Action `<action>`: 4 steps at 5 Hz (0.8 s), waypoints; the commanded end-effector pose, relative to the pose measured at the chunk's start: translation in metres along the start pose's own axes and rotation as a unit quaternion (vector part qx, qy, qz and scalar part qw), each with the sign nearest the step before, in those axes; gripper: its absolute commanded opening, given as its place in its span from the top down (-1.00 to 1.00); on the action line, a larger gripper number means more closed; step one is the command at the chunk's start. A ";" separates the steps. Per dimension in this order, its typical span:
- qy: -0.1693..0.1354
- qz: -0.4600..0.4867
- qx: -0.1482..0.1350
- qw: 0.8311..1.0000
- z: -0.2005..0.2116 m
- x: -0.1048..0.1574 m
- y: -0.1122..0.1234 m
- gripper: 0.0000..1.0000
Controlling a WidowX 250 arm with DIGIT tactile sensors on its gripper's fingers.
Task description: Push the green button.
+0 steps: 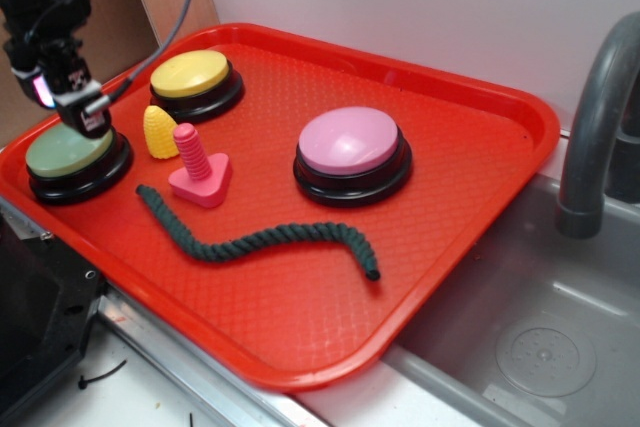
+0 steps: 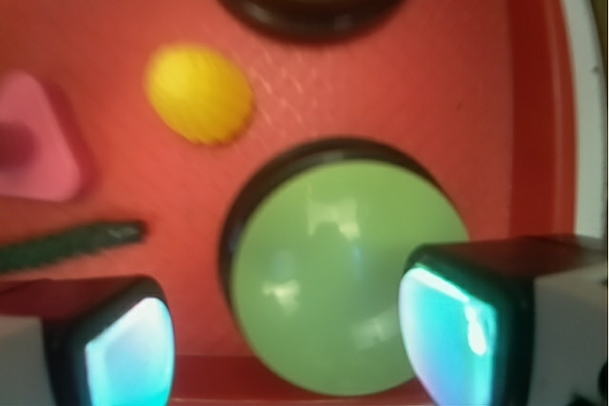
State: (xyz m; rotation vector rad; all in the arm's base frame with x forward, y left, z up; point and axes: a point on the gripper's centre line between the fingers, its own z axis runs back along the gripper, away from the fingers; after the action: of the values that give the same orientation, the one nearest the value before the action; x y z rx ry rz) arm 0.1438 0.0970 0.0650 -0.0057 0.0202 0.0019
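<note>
Your gripper (image 2: 290,335): fingers spread wide, holding nothing, arm pointing straight down over the green button (image 2: 347,278). Green button: near left corner of the red tray (image 1: 300,347). Beyond it: rope (image 1: 260,239), pink peg (image 1: 200,169), corn (image 1: 159,133), yellow button (image 1: 193,80).

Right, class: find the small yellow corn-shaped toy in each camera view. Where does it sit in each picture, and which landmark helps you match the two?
Exterior: the yellow corn toy stands upper left on the red tray, between the yellow button and the pink screw toy.
Wrist: it lies upper left, blurred.
Shared landmark: the green button, right beside it in both views.
</note>
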 end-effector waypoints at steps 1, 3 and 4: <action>0.003 -0.004 0.004 1.000 -0.019 0.005 0.012 -1.00; 0.010 0.000 0.012 1.000 -0.008 0.006 0.013 -1.00; -0.013 0.015 0.017 1.000 0.017 0.003 0.018 -1.00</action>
State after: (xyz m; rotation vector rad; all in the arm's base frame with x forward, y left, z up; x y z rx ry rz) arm 0.1419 0.1079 0.0723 0.0044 0.0349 0.0240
